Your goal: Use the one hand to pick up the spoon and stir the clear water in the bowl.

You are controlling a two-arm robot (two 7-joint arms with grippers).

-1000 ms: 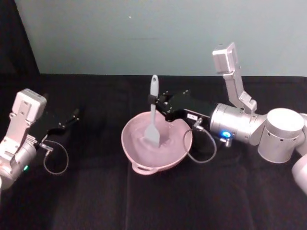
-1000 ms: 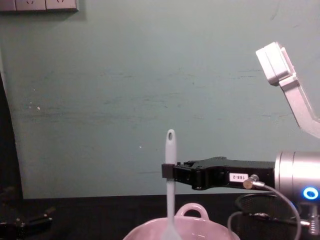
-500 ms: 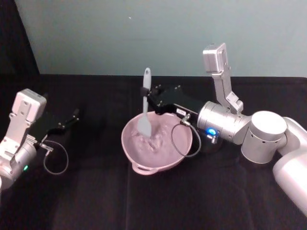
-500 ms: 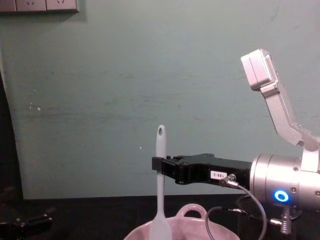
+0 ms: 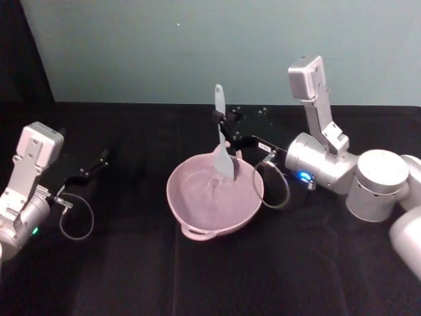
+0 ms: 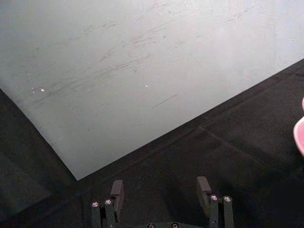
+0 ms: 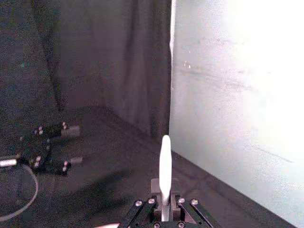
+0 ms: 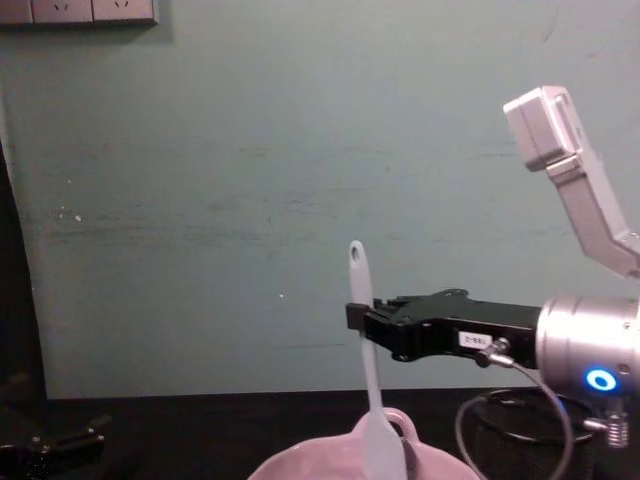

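We record the right claw clenched on the upright spoon, whose head sits inside the far side of the pink bowl mid-desk; the left claw, released, is parked at the left.

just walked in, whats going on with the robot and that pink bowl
The right gripper is shut on the handle of the white spoon, holding it nearly upright with its flat head dipped into the pink bowl near the far side. The clear water in the bowl shows ripples, so stirring looks to be under way. The left gripper rests open on the black table, off to the robot's left, apart from the bowl.
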